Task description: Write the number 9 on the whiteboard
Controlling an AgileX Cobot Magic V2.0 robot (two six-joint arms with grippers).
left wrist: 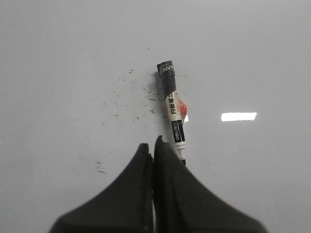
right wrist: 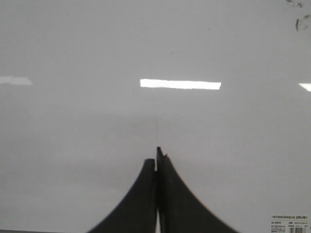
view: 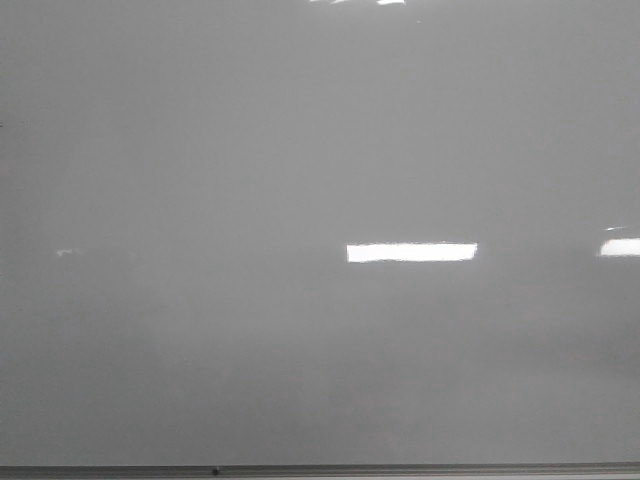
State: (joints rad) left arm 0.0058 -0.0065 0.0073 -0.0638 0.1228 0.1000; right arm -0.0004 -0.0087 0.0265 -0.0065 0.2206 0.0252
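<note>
The whiteboard (view: 300,150) is glossy pale grey and fills every view. No black number 9 shows on it in any view. A marker (left wrist: 172,111) with a black cap and a white labelled body lies on the board in the left wrist view. My left gripper (left wrist: 153,145) is shut and empty. The marker's near end is hidden behind one of its fingers (left wrist: 167,165). My right gripper (right wrist: 157,156) is shut and empty over bare board (right wrist: 73,48). A faint thin line (right wrist: 155,116) runs away from its tips. Neither gripper shows in the front view.
Small black ink specks (left wrist: 146,92) are scattered beside the marker, and an orange-red spot (left wrist: 183,108) sits against its body. More specks (right wrist: 300,22) and a printed label (right wrist: 289,223) show in the right wrist view. A thin metal edge strip (view: 320,470) bounds the board.
</note>
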